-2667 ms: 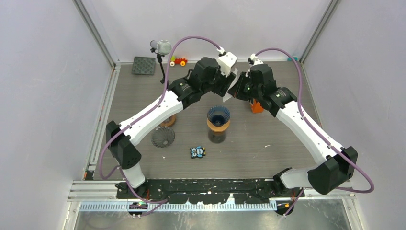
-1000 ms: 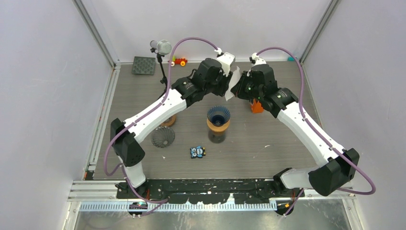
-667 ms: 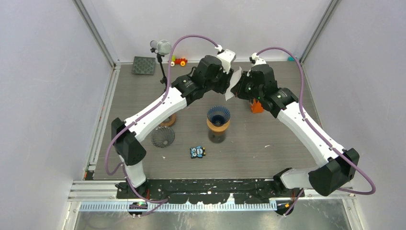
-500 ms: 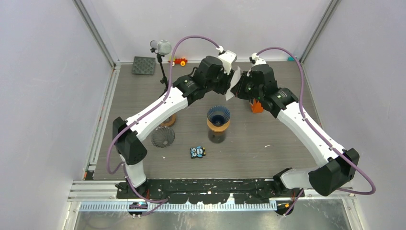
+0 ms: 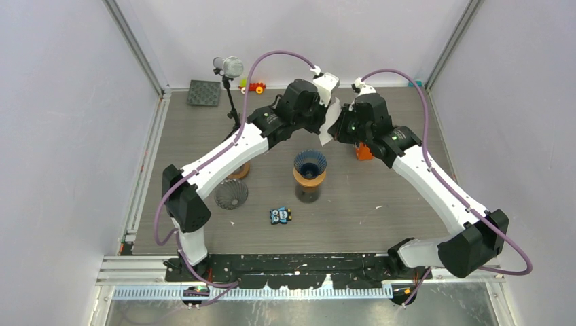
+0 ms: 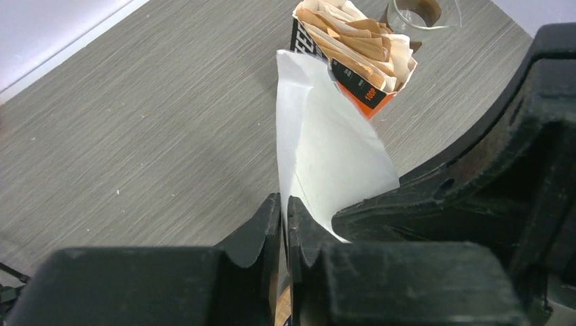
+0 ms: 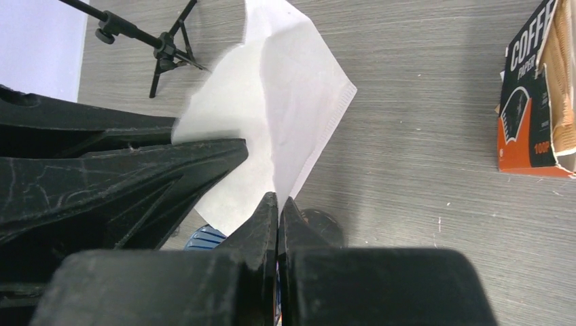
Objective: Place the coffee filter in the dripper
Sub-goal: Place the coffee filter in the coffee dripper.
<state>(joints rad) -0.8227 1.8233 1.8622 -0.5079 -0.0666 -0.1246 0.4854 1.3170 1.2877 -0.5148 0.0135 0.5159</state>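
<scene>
Gentleness counts: left hand [image 6: 282, 204] and right hand [image 7: 278, 201] both pinch the white paper coffee filter [image 7: 272, 115], so part its layers slowly before lowering it into the blue ribbed dripper [image 5: 310, 163].

Lab test cell: plain white walls [image 5: 61, 136], aluminium frame posts [image 5: 136, 47], microphone [image 5: 229, 66] on a stand.

- coffee filter [image 6: 326, 156]: thin white paper, matt, lightly creased;
- worktop [image 6: 136, 115]: grey wood-grain, matt;
- carton [image 7: 526, 129], three o'clock of the filter: printed card;
- left gripper [image 6: 283, 204], right gripper [image 7: 279, 200]: black plastic, scuffed.
</scene>
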